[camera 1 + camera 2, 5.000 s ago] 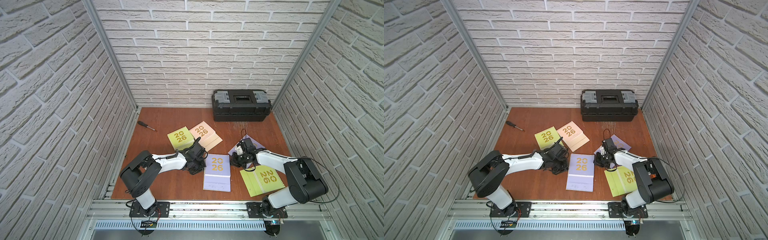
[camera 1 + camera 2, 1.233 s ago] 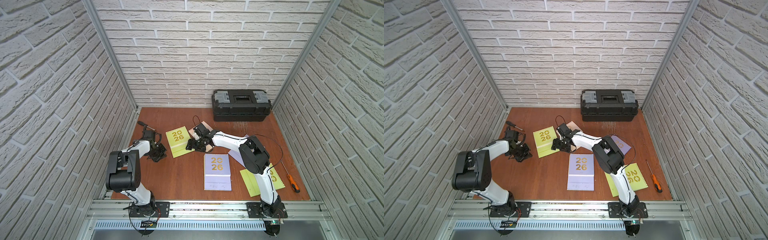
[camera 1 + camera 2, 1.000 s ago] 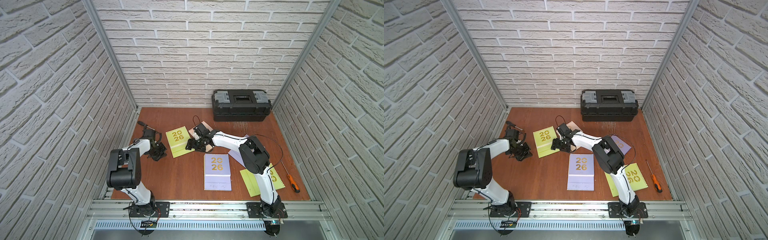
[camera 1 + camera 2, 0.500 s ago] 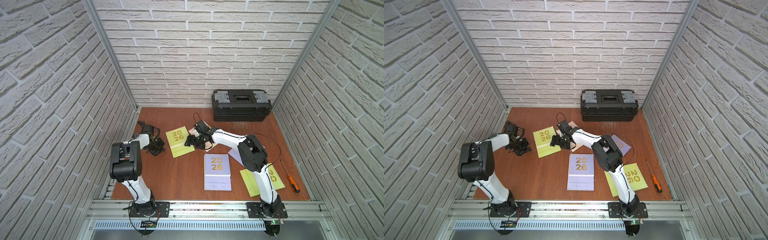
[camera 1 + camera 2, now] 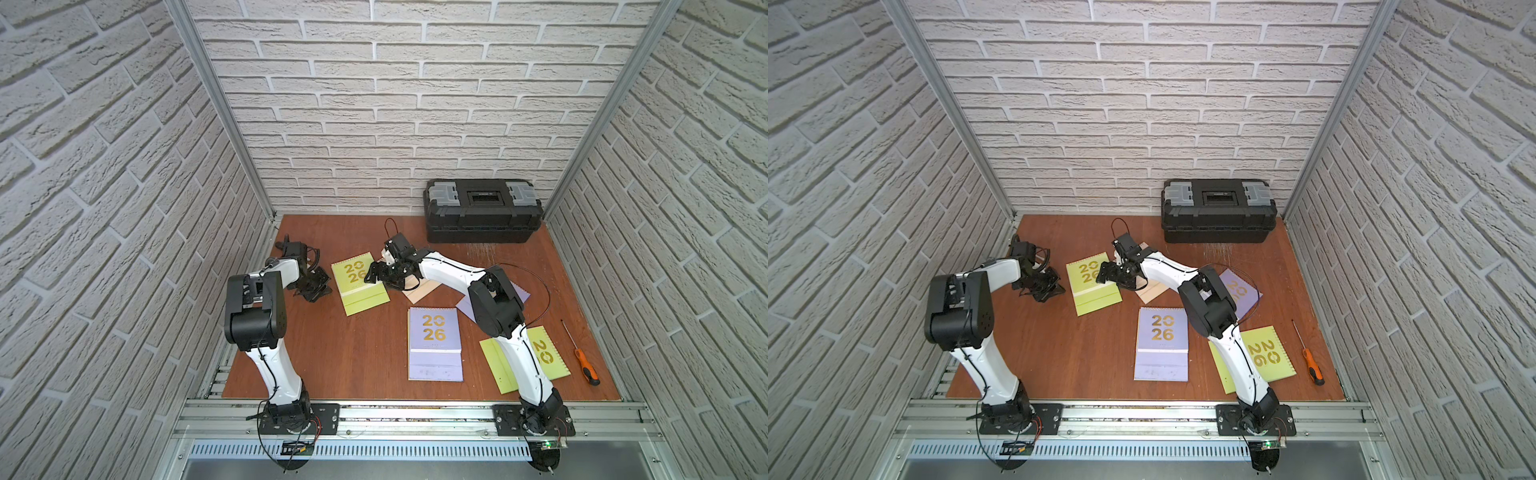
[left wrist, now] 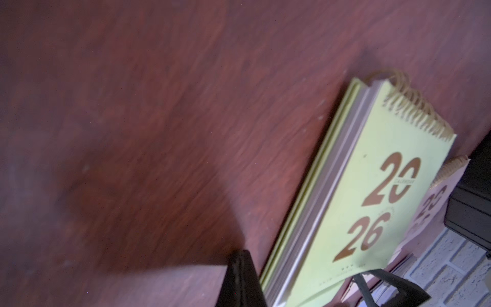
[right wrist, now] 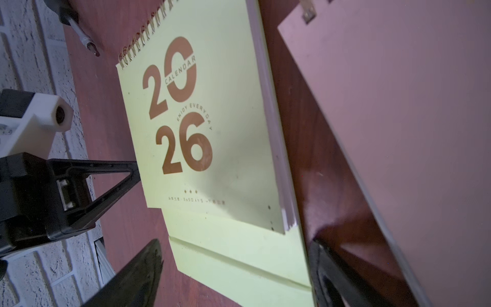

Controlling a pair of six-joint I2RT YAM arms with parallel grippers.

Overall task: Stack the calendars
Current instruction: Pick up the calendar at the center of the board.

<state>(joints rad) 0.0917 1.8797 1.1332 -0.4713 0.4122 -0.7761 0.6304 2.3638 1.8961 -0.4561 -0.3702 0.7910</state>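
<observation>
The brown table [image 5: 332, 365] carries a black toolbox [image 5: 482, 216] far right, out of the work. Spread flat on it lie a lavender calendar [image 5: 435, 343] centre, a second lavender one [image 5: 1241, 291] and a near lime calendar [image 5: 1266, 357] right, the lime green calendar [image 5: 357, 282] far left beside the peach-pink calendar [image 5: 419, 292]. The right gripper [image 5: 384, 277] reaches across, jaws apart over the gap between those two, apparently to take an edge; the left gripper [image 5: 316, 287], pinched together and empty, waits just left, perhaps bracing

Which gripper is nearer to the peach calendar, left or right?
Right. The right gripper is at the edge of the peach calendar; the left gripper sits beyond the green calendar.
</observation>
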